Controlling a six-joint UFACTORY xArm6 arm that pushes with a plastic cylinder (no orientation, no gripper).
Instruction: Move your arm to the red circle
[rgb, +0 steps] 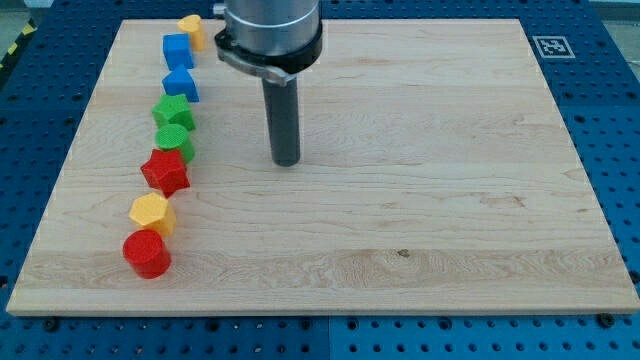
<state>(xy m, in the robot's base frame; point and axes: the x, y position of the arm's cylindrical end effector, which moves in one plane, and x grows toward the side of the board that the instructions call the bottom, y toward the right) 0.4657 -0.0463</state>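
Observation:
The red circle block (147, 252) lies near the view's bottom left of the wooden board (420, 230), at the low end of a curved line of blocks. My tip (287, 162) rests on the board right of that line, level with the red star (166, 172), well up and to the right of the red circle. The tip touches no block.
The line runs up the view's left: yellow hexagon (152, 213), red star, green circle (175, 142), green block (172, 112), blue block (181, 85), blue block (178, 50), yellow block (192, 31). A marker tag (552, 46) sits at the top right corner.

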